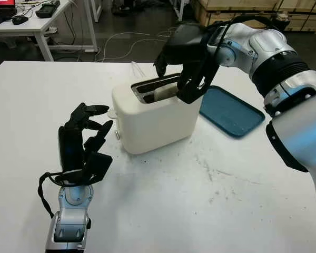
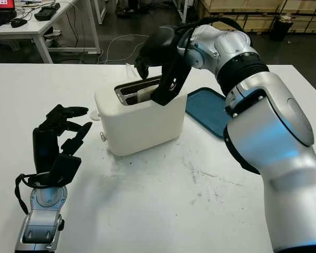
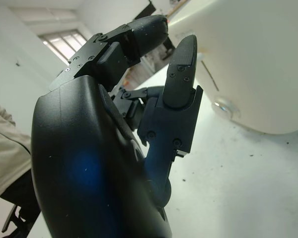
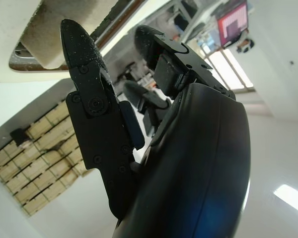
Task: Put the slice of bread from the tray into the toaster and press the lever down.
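Held upright above the white table [image 1: 163, 211] at the near left, the left hand [image 1: 84, 142] holds nothing, its fingers [image 1: 97, 109] loosely bent and apart, just beside the cream toaster [image 1: 155, 118] without touching it; the slice of bread [image 1: 166, 93] sits in the toaster's slot, its top edge showing; the right hand [image 1: 187, 58] hovers over that slot, fingers [image 1: 192, 87] apart around the bread's top, gripping nothing; farther right, the blue tray [image 1: 231, 112] lies on the table, just behind the toaster's right side.
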`<state>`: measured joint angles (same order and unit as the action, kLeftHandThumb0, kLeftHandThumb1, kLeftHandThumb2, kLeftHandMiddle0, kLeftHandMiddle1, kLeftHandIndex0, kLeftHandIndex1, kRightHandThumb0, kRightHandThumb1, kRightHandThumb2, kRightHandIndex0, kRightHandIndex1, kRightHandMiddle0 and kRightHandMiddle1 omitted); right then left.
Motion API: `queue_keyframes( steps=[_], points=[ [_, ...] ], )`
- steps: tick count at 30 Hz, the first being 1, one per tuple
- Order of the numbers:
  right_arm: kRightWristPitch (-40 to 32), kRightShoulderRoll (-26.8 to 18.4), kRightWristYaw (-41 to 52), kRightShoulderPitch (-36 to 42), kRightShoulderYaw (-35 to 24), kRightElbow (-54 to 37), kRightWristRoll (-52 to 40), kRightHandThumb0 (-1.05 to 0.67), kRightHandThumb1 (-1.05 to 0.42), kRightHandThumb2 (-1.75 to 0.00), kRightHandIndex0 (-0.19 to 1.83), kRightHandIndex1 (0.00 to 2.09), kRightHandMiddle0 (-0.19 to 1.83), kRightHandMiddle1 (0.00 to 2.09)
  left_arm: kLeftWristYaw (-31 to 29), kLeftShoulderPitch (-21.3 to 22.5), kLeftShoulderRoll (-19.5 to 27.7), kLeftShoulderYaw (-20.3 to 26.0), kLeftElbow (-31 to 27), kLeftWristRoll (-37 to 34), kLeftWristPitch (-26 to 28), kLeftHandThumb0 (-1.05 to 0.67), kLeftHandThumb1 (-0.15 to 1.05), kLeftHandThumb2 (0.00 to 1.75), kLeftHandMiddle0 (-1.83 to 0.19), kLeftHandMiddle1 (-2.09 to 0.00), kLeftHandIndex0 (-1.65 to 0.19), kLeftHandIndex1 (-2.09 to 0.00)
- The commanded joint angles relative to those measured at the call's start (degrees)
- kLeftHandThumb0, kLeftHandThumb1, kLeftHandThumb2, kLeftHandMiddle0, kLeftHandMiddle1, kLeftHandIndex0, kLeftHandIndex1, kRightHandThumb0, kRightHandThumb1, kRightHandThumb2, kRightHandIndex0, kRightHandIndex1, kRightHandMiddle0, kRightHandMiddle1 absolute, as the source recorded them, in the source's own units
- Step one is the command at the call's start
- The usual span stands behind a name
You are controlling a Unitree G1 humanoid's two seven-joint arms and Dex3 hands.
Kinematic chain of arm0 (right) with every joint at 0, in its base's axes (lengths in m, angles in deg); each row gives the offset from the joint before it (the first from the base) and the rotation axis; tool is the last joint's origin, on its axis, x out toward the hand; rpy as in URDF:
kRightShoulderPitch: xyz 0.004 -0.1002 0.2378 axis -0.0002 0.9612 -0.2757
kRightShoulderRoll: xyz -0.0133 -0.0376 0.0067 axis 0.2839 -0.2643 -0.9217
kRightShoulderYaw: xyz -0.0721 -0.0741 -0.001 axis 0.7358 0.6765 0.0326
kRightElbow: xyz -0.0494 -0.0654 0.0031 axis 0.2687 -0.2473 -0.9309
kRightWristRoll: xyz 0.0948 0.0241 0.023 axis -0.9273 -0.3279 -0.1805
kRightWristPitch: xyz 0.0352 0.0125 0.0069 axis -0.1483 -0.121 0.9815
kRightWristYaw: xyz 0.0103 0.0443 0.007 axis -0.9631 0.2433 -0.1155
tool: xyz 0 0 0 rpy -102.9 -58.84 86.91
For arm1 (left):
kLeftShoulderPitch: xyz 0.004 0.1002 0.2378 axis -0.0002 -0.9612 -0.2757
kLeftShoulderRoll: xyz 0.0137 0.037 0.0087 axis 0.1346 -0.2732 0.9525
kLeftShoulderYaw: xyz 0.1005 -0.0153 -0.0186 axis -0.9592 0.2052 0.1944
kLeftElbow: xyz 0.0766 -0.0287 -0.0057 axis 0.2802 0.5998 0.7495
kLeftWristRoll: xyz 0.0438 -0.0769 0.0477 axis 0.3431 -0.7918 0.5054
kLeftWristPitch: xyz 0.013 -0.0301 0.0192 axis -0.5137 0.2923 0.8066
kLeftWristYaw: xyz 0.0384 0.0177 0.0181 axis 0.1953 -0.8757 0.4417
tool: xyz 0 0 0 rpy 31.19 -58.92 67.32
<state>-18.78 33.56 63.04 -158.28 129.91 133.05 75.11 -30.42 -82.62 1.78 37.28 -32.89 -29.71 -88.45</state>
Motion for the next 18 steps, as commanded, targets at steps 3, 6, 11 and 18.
queue_keyframes(
  steps=[3, 6, 11, 18],
  points=[
    [0.4, -0.1, -0.2, 0.2, -0.6, -0.7, -0.9, -0.68, -0.84, 0.00, 0.32, 0.71, 0.70, 0.01, 0.0, -0.3, -0.1, -0.2, 0.0, 0.1, -0.1, -0.30, 0.92, 0.11, -0.56, -1.45, -0.59, -0.90],
    [0.4, -0.2, -0.1, 0.2, -0.8, -0.8, -0.9, -0.66, -0.85, -0.01, 0.31, 0.71, 0.70, 0.01, 0.3, -0.3, 0.0, -0.3, 0.2, 0.6, -0.2, -0.31, 0.92, 0.10, -0.57, -1.44, -0.59, -0.90],
    [-0.1, -0.9, -2.0, 0.2, -2.1, -1.1, -1.6, -0.65, -0.87, -0.01, 0.27, 0.77, 0.68, 0.00, 0.2, -0.5, -0.1, -0.2, 0.0, 0.3, 0.1, -0.31, 0.92, 0.10, -0.58, -1.44, -0.59, -0.90],
    [-0.9, -3.8, -9.2, 3.7, -13.8, -1.7, -11.8, -0.50, -0.89, 0.00, 0.42, 0.74, 0.78, 0.04, 0.8, -0.6, 0.2, 0.4, 0.1, 0.6, -0.4, -0.30, 0.92, 0.10, -0.57, -1.42, -0.59, -0.88]
  ],
)
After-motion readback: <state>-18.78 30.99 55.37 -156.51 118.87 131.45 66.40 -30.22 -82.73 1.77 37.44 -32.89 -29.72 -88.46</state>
